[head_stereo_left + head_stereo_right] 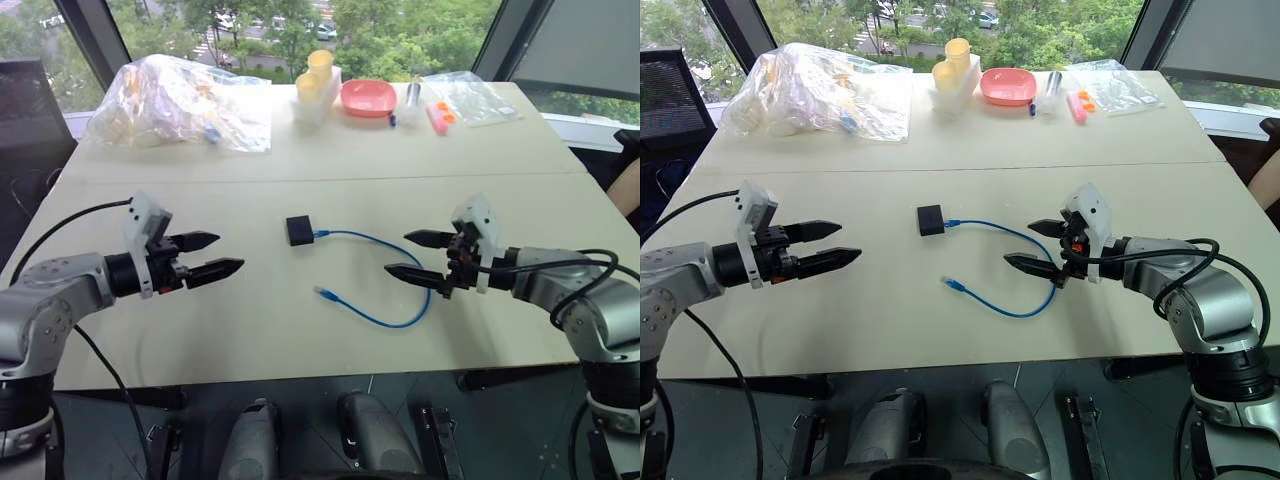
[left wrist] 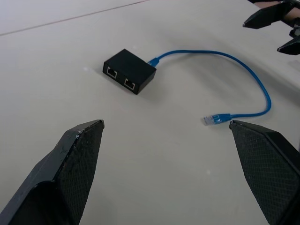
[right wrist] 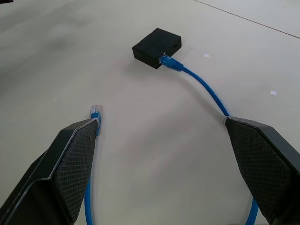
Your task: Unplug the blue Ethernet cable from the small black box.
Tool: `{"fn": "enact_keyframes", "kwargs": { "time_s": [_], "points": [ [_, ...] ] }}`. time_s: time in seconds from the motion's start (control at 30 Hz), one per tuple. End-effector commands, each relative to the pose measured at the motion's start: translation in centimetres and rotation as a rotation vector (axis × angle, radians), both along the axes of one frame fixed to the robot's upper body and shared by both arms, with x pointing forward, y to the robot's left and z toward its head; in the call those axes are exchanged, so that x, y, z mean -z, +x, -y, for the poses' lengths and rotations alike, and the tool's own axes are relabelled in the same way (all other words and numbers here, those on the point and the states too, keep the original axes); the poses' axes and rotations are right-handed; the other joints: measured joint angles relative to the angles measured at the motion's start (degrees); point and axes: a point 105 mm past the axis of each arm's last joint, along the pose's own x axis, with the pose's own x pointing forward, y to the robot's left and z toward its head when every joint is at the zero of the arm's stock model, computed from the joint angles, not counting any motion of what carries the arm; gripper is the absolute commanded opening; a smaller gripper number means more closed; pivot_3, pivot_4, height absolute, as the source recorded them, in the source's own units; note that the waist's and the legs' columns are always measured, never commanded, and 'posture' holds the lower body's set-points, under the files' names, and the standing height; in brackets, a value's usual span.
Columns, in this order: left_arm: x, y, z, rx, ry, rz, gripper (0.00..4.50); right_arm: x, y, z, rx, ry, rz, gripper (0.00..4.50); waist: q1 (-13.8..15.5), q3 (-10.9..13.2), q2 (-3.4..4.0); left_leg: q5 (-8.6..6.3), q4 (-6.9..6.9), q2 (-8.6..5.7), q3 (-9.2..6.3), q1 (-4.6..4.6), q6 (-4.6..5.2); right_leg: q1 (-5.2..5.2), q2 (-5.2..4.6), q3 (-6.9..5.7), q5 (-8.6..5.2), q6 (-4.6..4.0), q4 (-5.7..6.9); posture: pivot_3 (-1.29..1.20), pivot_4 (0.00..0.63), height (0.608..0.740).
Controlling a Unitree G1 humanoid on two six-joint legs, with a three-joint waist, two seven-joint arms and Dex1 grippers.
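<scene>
Left eye view is showing the table point(image 1: 250, 330), a clear bag point(image 1: 180, 100) bulging with pale items at far left, both grippers point(image 1: 205, 256) point(image 1: 418, 256) hovering wide apart, empty, and the blue cable point(image 1: 385, 255) sitting plugged into the black box point(image 1: 299, 230) between them.

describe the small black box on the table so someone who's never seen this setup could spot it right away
On the pale table, look at the open middle area between the two grippers. The small black box lies flat there, with the blue Ethernet cable plugged into one side and two empty ports on the opposite side. It is the only dark object there.
</scene>
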Motion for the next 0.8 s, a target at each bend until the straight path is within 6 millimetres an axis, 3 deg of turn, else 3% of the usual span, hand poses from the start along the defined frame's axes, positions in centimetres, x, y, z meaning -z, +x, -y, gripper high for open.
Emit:
{"fn": "enact_keyframes", "kwargs": {
  "time_s": [0.03,0.23,0.8],
  "points": [
    [-1.3,0.0,0.0,0.012,-0.013,0.031,4.46,-1.3,-0.1,0.1,0.001,0.013,0.051,4.50,0.0,0.0,0.00,0.00,0.00,0.00,0.00,0.00,0.00,0.00,0.00,0.00,0.00,0.00,0.00,0.00,0.150,0.740],
    [-2.2,1.1,-0.2,-0.006,-0.008,0.092,4.46,-1.4,0.2,0.3,0.002,-0.006,0.056,4.50,0.1,0.0,0.00,0.00,0.01,-0.01,0.02,0.00,0.00,0.01,-0.01,0.00,0.00,0.00,-0.01,0.00,0.150,0.740],
    [-1.2,2.5,-0.8,-0.012,0.075,0.117,4.46,-1.9,1.2,0.0,-0.004,-0.030,0.091,4.50,0.0,0.0,0.00,0.00,0.01,-0.01,0.03,0.00,0.00,0.00,0.00,0.00,0.01,0.00,0.00,0.00,0.150,0.740]
  ]
}}
